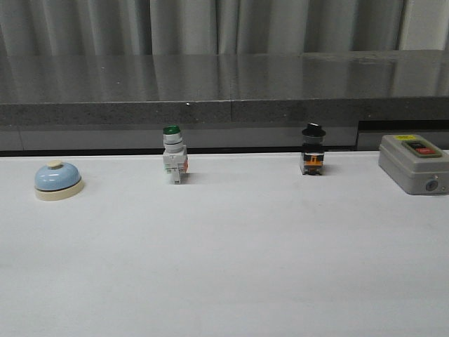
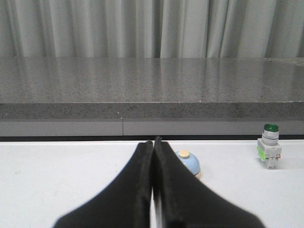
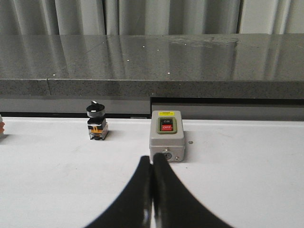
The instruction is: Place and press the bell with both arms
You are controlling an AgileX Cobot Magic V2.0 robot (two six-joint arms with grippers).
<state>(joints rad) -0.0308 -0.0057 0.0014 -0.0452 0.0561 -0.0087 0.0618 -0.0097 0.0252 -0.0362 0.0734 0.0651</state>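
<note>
The light-blue bell [image 1: 58, 180] with a cream base and cream button stands on the white table at the far left. In the left wrist view the bell [image 2: 189, 162] shows just beyond my left gripper [image 2: 153, 141], partly hidden behind one finger. The left gripper is shut and empty. My right gripper [image 3: 152, 158] is shut and empty, just in front of the grey box. Neither arm shows in the front view.
A green-capped white push-button switch [image 1: 174, 154] stands at the back centre-left, also in the left wrist view [image 2: 269, 145]. A black knob switch [image 1: 313, 150] stands centre-right. A grey box with a red button [image 1: 414, 163] sits far right. A grey stone ledge [image 1: 224, 88] runs behind the table.
</note>
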